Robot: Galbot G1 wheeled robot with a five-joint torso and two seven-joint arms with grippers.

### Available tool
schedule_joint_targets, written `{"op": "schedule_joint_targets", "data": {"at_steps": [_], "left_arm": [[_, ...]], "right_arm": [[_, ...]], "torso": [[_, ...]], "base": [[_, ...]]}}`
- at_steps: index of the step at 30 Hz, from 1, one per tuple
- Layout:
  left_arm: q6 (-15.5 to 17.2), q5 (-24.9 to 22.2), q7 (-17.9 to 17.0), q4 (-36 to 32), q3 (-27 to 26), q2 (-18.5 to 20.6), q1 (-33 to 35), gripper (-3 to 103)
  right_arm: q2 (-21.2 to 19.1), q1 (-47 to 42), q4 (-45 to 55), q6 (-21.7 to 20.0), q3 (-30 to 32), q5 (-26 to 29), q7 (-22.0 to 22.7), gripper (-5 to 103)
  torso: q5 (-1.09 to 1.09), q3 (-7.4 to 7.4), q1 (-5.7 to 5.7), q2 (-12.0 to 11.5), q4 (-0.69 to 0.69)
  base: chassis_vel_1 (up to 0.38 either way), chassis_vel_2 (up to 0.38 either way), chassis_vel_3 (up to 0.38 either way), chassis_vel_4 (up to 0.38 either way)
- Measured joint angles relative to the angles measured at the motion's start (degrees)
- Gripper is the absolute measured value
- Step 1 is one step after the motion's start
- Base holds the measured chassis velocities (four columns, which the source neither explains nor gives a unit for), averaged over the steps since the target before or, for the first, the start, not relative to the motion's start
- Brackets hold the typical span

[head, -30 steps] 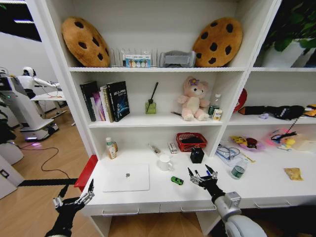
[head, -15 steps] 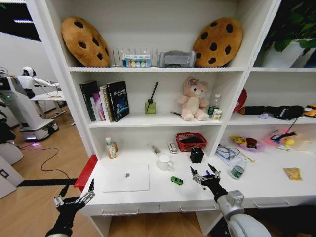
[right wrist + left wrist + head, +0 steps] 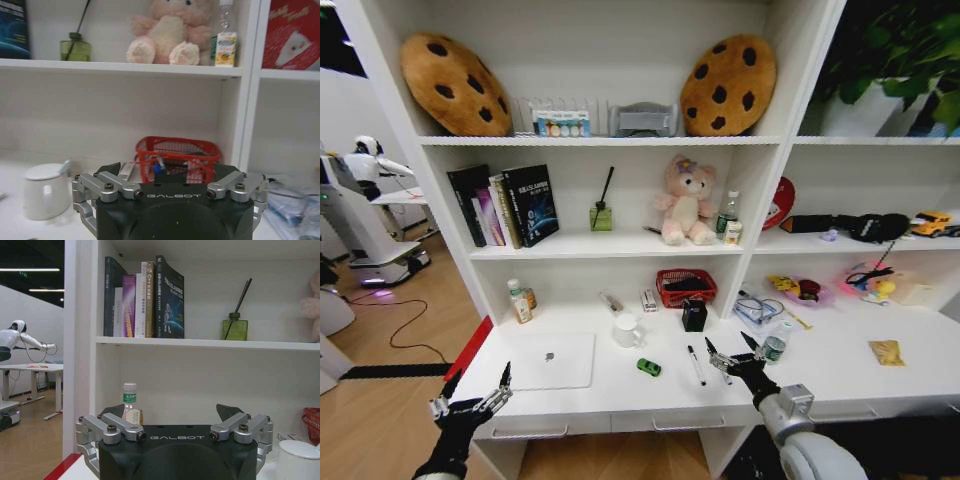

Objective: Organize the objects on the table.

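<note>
Two pens (image 3: 697,364) are now lying bare beside the spread right gripper (image 3: 731,360) — left gripper (image 3: 472,398) idling spread off-desk — risking rolling them if nudged.

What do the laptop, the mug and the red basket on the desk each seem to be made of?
Laptop: probably metal, going by its flat, matte silver lid.
Mug: likely glazed ceramic; it is white, smooth and thick-walled.
Basket: a red open mesh, either plastic or coated wire; the pictures leave that open.
</note>
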Motion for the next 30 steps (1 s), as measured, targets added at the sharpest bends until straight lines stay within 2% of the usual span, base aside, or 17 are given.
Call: {"op": "schedule_joint_targets", "data": {"at_steps": [1,2,3,5,6,7,9,10,13,14,15,16,18,19,23,25,30], "left_arm": [[0.0,-0.01,-0.02,0.0,0.01,-0.01,0.0,100],[0.0,-0.01,-0.02,0.0,0.01,-0.01,0.0,100],[0.01,-0.01,0.02,0.0,0.05,0.0,-0.01,100],[0.0,-0.01,0.0,0.01,0.04,0.01,-0.01,100],[0.0,-0.01,0.0,0.01,0.04,0.01,-0.01,100],[0.0,-0.01,0.0,0.02,0.04,0.01,-0.01,100],[0.0,-0.01,-0.01,0.03,0.02,0.02,-0.01,100],[0.0,-0.01,-0.01,0.03,0.02,0.02,-0.01,100],[0.0,-0.01,-0.03,0.03,0.01,0.03,-0.01,100],[0.0,-0.01,-0.03,0.03,0.01,0.03,-0.01,100],[0.0,-0.01,-0.07,0.04,0.01,0.04,-0.01,100],[0.0,-0.01,-0.07,0.04,0.01,0.04,-0.01,100],[0.01,-0.01,-0.13,0.04,0.0,0.04,-0.01,100],[0.01,-0.01,-0.13,0.04,0.0,0.04,-0.01,100],[0.0,-0.01,-0.09,0.04,0.02,0.03,-0.01,100],[0.0,-0.01,-0.1,0.04,0.02,0.03,-0.01,100],[0.01,-0.01,-0.08,0.05,0.02,0.03,-0.01,100]], "right_arm": [[-1.42,-0.37,0.0,-0.16,-0.74,2.4,-3.57,100],[-1.42,-0.37,0.0,-0.16,-0.74,2.4,-3.57,100],[-3.19,-0.23,-0.25,-0.58,-1.44,3.99,-6.75,100],[-10.56,1.55,-2.72,-1.25,-3.79,6.5,-14.21,100],[-10.56,1.55,-2.72,-1.25,-3.79,6.5,-14.21,100],[-15.58,3.25,-4.65,-2.33,-5.79,8.07,-17.05,100],[-19.53,5.32,-6.21,-5.06,-7.93,10.51,-18.2,100],[-19.53,5.32,-6.21,-5.06,-7.93,10.51,-18.2,100],[-24.56,9.99,-9.04,-8.1,-10.21,12.63,-25.48,100],[-24.56,9.99,-9.04,-8.1,-10.21,12.63,-25.48,100],[-27.4,13.83,-11.37,-8.62,-12.76,12.55,-29.0,100],[-27.4,13.83,-11.37,-8.62,-12.76,12.55,-29.0,100],[-30.45,20.54,-15.67,-9.24,-18.46,13.21,-30.35,100],[-30.45,20.54,-15.67,-9.24,-18.46,13.21,-30.35,100],[-30.83,29.56,-20.96,-10.2,-25.96,13.29,-31.55,100],[-29.41,35.14,-24.56,-10.56,-31.43,13.25,-32.62,100],[-26.87,40.22,-28.27,-10.92,-37.03,13.02,-33.15,100]], "torso": [[0.04,0.0,0.0,-0.01,-0.02],[0.04,0.0,0.0,-0.01,-0.02],[0.02,0.01,0.02,-0.01,-0.08],[0.01,0.0,0.0,0.0,-0.01],[0.01,0.0,0.0,0.0,-0.01],[0.01,0.0,0.01,-0.01,0.0],[-0.01,0.01,0.0,-0.01,-0.01],[-0.01,0.01,0.0,-0.01,-0.01],[-0.01,0.01,0.0,0.0,-0.02],[-0.01,0.01,0.0,0.0,-0.02],[-0.01,0.0,0.01,-0.01,-0.02],[-0.01,0.0,0.01,-0.01,-0.02],[0.0,0.01,0.01,0.0,-0.03],[0.0,0.01,0.01,0.0,-0.03],[-0.01,0.01,0.01,-0.01,0.0],[0.0,0.01,0.01,-0.01,0.0],[-0.01,0.01,0.01,-0.01,-0.01]], "base": [[-0.21,-0.218,0.227,0.226],[-0.21,-0.218,0.227,0.226],[-0.175,-0.225,0.227,0.126],[-0.084,-0.139,0.119,0.096],[-0.084,-0.139,0.099,0.066],[0.0,0.0,0.0,0.0],[0.0,0.0,0.0,0.0],[0.0,0.0,0.0,0.0],[0.04,0.067,-0.051,-0.065],[0.064,0.071,-0.055,-0.059],[0.051,0.04,-0.055,-0.023],[0.051,0.04,-0.055,-0.023],[0.026,0.005,-0.013,-0.011],[0.0,0.0,0.0,0.0],[0.0,0.0,0.0,0.0],[0.0,0.0,0.0,0.0],[0.0,0.0,0.0,0.0]]}}
